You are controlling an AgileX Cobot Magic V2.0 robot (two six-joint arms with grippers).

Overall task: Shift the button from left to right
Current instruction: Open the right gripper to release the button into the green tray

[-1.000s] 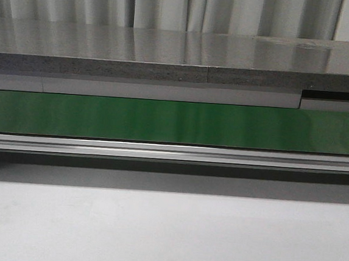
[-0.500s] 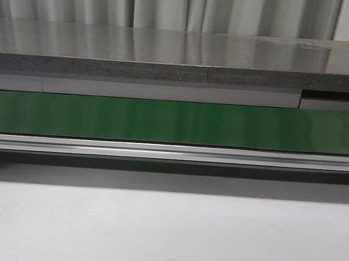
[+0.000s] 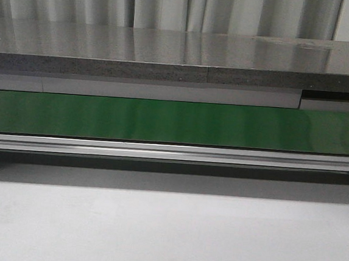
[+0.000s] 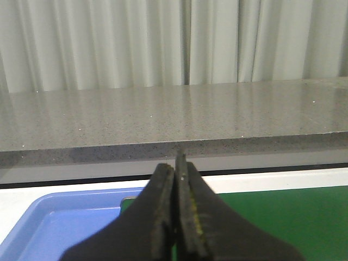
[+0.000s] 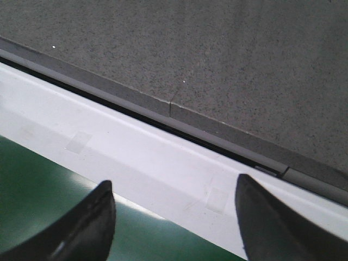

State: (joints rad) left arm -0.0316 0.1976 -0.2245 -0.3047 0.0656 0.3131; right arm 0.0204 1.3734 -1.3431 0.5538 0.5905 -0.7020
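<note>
Left tool closed, apparently empty; button unseen.

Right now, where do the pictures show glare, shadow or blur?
Front view: pale glare streaks on the green conveyor belt, dark shadow under its metal rail. Left wrist view: the shut left gripper is soft. Right wrist view: the open right gripper is blurred.

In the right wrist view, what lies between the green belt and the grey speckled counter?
A white ledge with two clear tape patches, then a dark gap and grey trim strip; no button shows.
</note>
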